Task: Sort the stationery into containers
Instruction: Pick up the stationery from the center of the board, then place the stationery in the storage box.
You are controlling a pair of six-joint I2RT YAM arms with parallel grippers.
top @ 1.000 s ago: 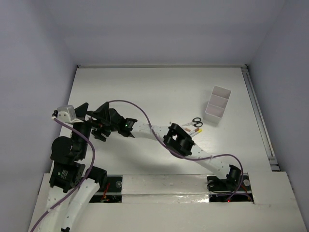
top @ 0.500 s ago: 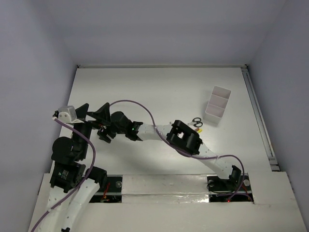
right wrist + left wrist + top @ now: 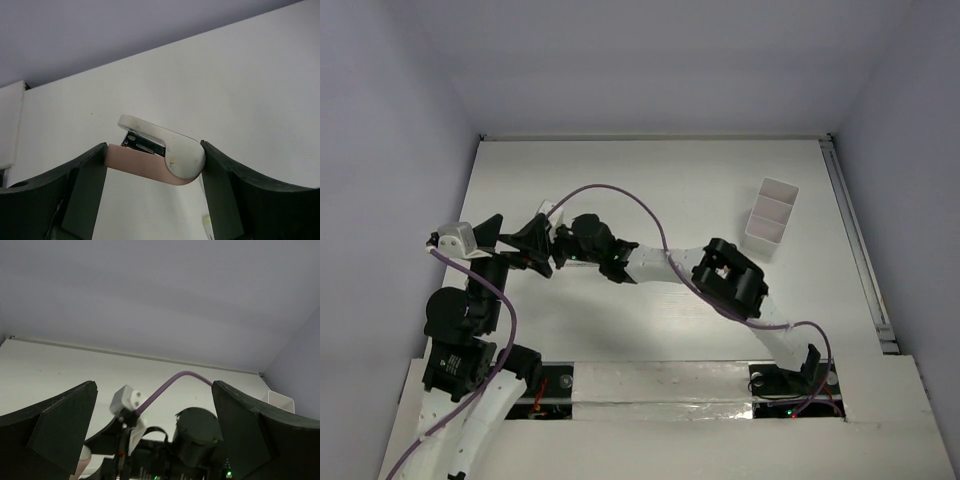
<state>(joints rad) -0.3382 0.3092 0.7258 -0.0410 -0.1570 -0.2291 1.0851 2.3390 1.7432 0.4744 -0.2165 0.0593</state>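
Observation:
My right gripper (image 3: 152, 150) is shut on a small stapler (image 3: 170, 150) with a white top and a pinkish base, held across between both fingers above the white table. A thin pale yellow-tipped stick (image 3: 205, 217) shows blurred just below it by the right finger; I cannot tell whether it is held. In the top view my right gripper (image 3: 550, 252) sits at the left, close in front of my left gripper (image 3: 515, 242), which is open and empty. The white divided container (image 3: 772, 216) stands at the back right. The scissors and pens are hidden under the right arm's elbow (image 3: 732, 282).
The left wrist view shows the right wrist, its white camera block (image 3: 125, 399) and purple cable (image 3: 170, 385) between my wide-open fingers, and the container's rim (image 3: 278, 401) at far right. A metal rail (image 3: 855, 240) runs along the table's right edge. Walls enclose the table.
The right arm has folded further: its elbow moved right and now covers the scissors and pens, and its gripper rose slightly toward the back near the left gripper. The left arm barely moved.

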